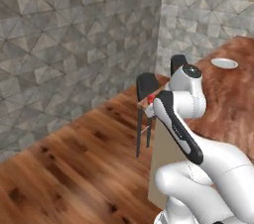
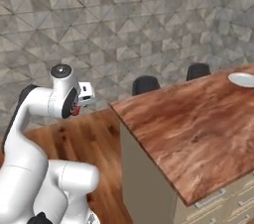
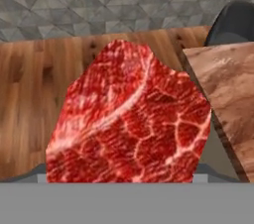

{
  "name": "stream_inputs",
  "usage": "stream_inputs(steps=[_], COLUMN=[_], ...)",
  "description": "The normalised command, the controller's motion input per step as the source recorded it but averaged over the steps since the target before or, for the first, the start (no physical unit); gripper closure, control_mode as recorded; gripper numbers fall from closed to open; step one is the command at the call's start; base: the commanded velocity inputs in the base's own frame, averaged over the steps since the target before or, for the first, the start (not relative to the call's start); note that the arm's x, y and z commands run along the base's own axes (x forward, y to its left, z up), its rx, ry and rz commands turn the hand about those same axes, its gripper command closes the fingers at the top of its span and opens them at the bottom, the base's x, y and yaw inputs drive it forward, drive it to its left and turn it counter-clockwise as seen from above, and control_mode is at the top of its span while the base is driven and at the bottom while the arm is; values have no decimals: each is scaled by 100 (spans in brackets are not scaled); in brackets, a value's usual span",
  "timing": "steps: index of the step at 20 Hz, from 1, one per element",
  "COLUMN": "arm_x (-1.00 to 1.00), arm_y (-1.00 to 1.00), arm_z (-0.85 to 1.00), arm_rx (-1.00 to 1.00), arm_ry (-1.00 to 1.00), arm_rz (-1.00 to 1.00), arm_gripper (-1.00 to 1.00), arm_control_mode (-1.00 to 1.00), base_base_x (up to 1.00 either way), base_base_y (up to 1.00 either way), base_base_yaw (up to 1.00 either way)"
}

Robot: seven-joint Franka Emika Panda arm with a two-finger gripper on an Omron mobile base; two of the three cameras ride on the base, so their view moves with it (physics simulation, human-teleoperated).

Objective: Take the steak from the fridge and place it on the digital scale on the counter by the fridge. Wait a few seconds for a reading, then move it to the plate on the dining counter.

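The steak (image 3: 129, 119), red and marbled, fills the middle of the hand view, and my gripper (image 2: 78, 106) is shut on it. A sliver of the steak (image 1: 150, 99) peeks out beside the forearm, held above the wooden floor just off the near corner of the dining counter (image 2: 188, 124). The white plate (image 1: 224, 63) lies far along that reddish-brown top, near its far right end (image 2: 243, 79). The counter corner (image 3: 228, 94) lies to the right of the meat. The fridge and the digital scale are out of view.
Two black chairs (image 2: 145, 84) (image 2: 198, 71) stand at the counter's far side, against a grey stone wall (image 1: 74, 34). The nearer chair (image 1: 147, 86) is close behind the hand. Wooden floor (image 1: 74, 168) stretches out to the left.
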Motion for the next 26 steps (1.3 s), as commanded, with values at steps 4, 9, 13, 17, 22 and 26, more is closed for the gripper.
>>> stream_inputs(steps=[4, 9, 13, 17, 22, 26], arm_x=[0, 0, 0, 0, 0, 0], arm_y=[0, 0, 0, 0, 0, 0], arm_z=[0, 0, 0, 0, 0, 0], arm_rx=[0, 0, 0, 0, 0, 0], arm_ry=[0, 0, 0, 0, 0, 0], arm_rz=[0, 0, 0, 0, 0, 0], arm_gripper=[100, 100, 100, 100, 100, 100], arm_control_mode=[100, 100, 100, 100, 100, 100], base_base_x=[100, 96, 71, 59, 59, 61], base_base_y=[94, 96, 88, 85, 85, 87], base_base_yaw=[-44, -53, -60, -62, -62, -61])
